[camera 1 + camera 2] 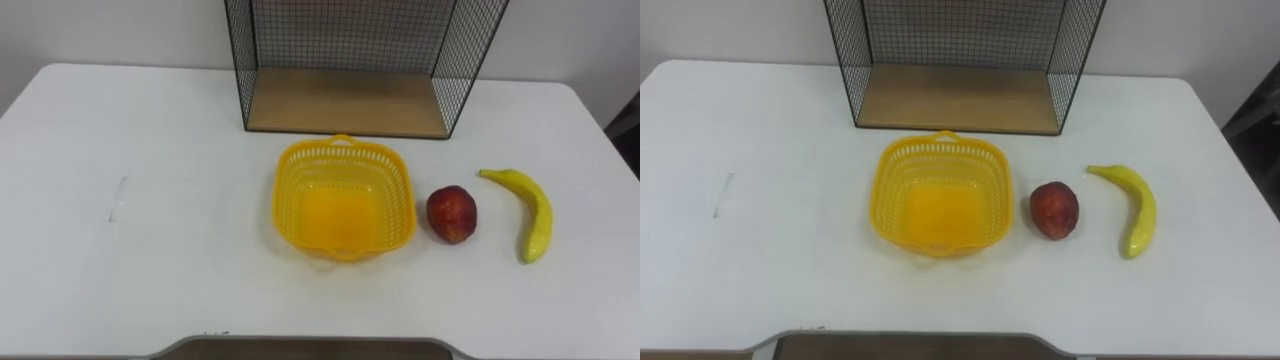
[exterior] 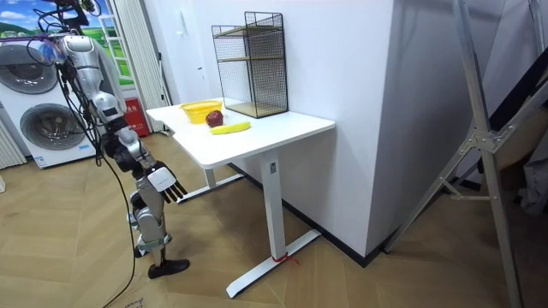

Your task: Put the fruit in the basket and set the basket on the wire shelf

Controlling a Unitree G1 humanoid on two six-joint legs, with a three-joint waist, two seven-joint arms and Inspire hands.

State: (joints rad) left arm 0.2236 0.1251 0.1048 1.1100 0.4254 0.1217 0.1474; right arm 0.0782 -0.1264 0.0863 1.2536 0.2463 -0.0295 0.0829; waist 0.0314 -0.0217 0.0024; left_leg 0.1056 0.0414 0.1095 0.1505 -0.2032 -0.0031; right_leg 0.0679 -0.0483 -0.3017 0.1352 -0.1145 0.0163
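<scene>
A yellow plastic basket (image 1: 285, 190) stands upright mid-table with nothing inside it. Just to its right lies a red apple (image 1: 452, 213), and further right a yellow banana (image 1: 533, 214), both on the white table (image 1: 150, 200). Behind the basket, against the wall, stands the black wire shelf (image 1: 345, 100) with a wooden floor, open to the front. In the room view I stand at the table's edge facing the shelf (image 2: 253, 64), with my right hand (image 2: 163, 181) held low below the tabletop, fingers straight and holding nothing.
A small faint mark (image 1: 119, 198) lies on the table's left half. In the room view, washing machines (image 2: 43, 120) stand behind me and a grey metal frame (image 2: 484, 145) leans at the room view's right.
</scene>
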